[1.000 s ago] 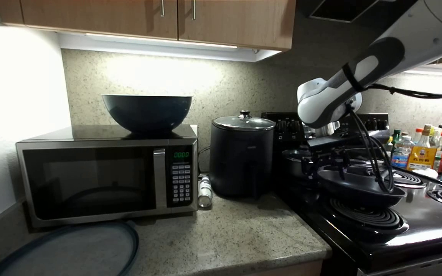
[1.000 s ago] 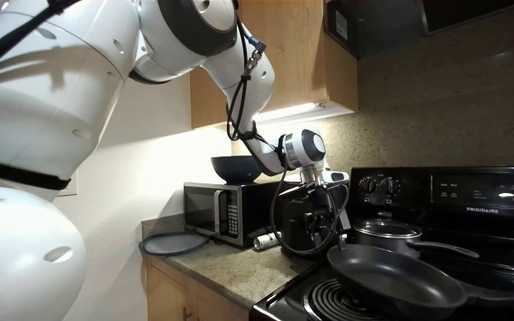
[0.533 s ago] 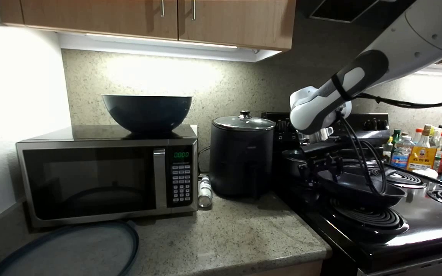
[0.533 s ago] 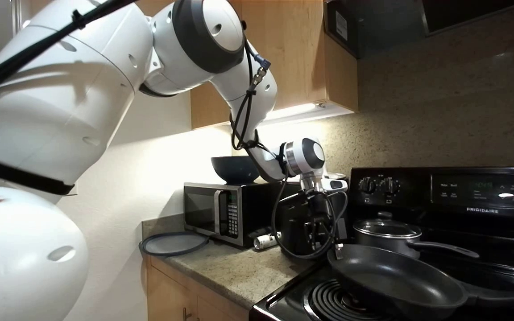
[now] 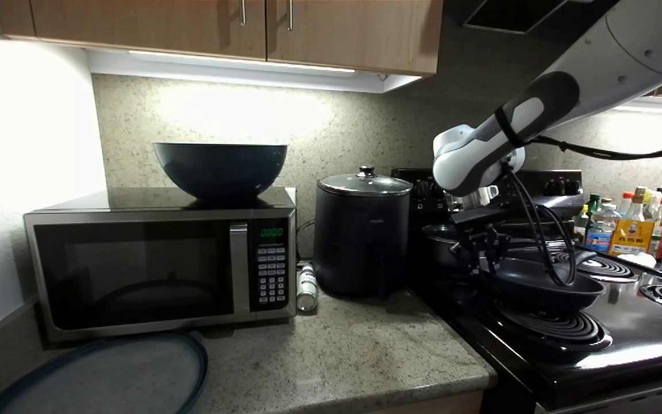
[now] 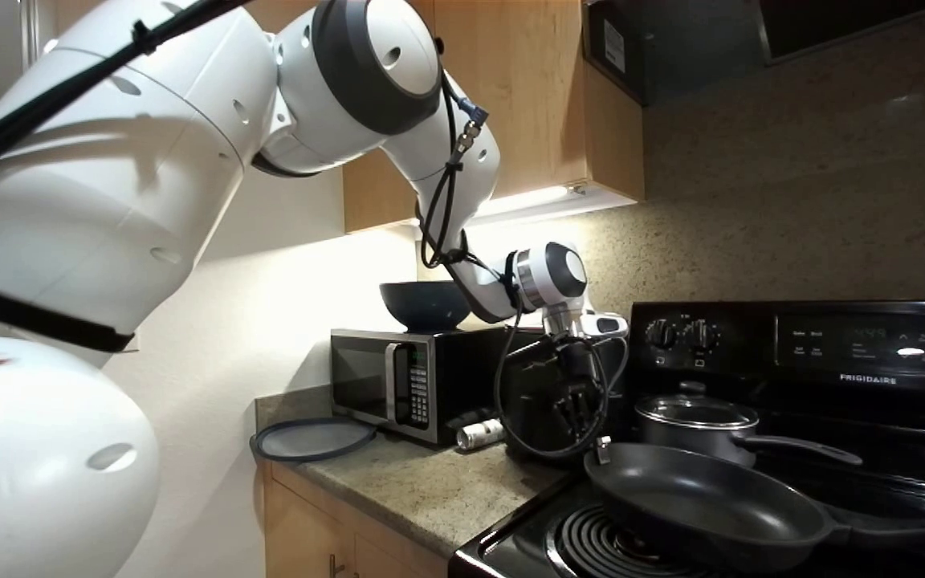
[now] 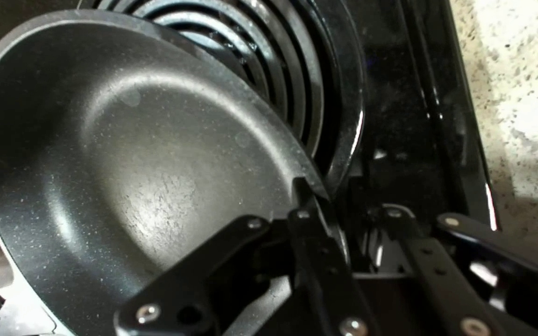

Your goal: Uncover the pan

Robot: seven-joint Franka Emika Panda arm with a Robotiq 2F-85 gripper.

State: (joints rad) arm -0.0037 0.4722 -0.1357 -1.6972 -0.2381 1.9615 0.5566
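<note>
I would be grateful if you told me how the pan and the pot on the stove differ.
The pan is wide and shallow; the pot is narrower and taller-sided. The pan is open on top, while the pot wears a glass lid. The pan is straddled on one side by the gripper; the pot is not. Both are dark, round and long-handled.

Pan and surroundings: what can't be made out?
Pan handle: end cut off by right edge, in an exterior view.
Burner: partly hidden by the pan, in an exterior view.
Disc: cut off by lower edge, in an exterior view.
</note>
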